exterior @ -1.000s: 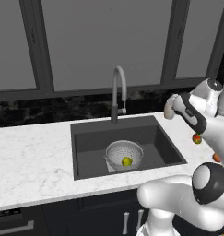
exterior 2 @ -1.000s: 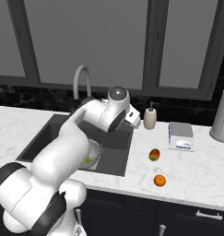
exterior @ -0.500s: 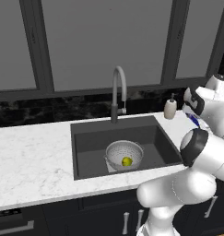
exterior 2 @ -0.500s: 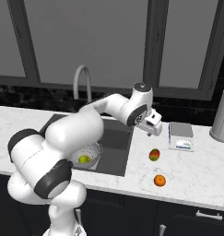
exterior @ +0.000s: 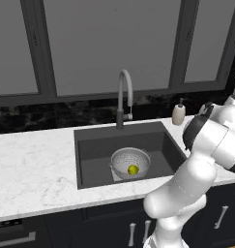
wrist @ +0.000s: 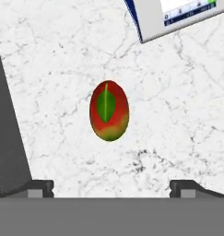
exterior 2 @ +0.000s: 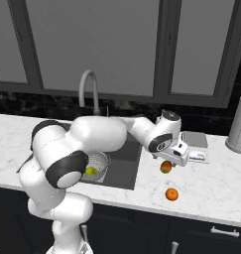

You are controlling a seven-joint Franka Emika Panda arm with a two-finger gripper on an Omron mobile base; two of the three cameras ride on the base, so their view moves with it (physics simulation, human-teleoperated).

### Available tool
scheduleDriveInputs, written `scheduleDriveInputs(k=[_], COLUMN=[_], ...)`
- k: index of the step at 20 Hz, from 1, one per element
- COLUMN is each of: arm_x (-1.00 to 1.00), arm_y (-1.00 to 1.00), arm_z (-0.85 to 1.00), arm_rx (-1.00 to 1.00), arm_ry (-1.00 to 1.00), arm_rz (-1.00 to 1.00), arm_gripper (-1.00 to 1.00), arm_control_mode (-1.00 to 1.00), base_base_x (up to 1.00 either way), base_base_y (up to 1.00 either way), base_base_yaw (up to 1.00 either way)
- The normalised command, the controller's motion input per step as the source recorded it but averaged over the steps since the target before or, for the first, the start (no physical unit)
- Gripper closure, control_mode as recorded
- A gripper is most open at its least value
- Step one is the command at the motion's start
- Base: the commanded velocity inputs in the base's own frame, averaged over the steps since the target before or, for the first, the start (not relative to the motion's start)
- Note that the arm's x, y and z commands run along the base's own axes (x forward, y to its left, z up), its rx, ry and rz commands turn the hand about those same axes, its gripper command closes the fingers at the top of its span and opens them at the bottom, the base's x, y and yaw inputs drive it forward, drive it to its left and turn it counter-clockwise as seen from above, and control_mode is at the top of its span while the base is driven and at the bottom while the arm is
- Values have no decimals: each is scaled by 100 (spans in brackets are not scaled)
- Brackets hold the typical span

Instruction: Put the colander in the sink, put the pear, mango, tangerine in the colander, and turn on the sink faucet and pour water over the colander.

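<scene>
The red-green mango (wrist: 109, 110) lies on the white marble counter, centred between my gripper's (wrist: 112, 186) two wide-apart fingertips (wrist: 39, 186), which hang open above it. From the right base view, the gripper (exterior 2: 170, 159) hovers just over the mango (exterior 2: 166, 166), and the orange tangerine (exterior 2: 171, 194) sits nearer the counter's front edge. The silver colander (exterior: 131, 162) stands in the dark sink (exterior: 95, 145) with the yellow-green pear (exterior: 133, 169) inside it. The gooseneck sink faucet (exterior: 124, 97) arches over the basin; no water shows.
A white scale (wrist: 178, 16) lies just beyond the mango, also visible as the scale (exterior 2: 194, 149) behind the hand. A soap dispenser (exterior: 178, 114) stands behind the sink's right corner. A grey canister (exterior 2: 239, 124) stands far right. The sink's edge (wrist: 5, 138) runs beside the mango.
The arm has swung right, away from the sink, and the hand now points down over the mango. The jaws stayed open. The fruit and colander have not moved.
</scene>
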Motion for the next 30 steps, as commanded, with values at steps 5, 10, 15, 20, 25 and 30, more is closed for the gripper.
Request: scheduleDriveInputs(k=[5,10,15,20,25,30], arm_x=[28,53,34,3,0,10], arm_y=[-8,-22,-32,-29,8,42], arm_z=[-60,-36,-19,-21,-50,-53], arm_rx=[0,0,0,0,0,0], arm_ry=[0,0,0,0,7,8], arm_rz=[11,13,12,11,8,5], arm_gripper=[-100,-100,-100,-100,100,100], arm_control_mode=[-100,-100,-100,-100,-100,-100], base_base_x=[0,0,0,0,0,0], base_base_y=[0,0,0,0,0,0], base_base_yaw=[0,0,0,0,0,0])
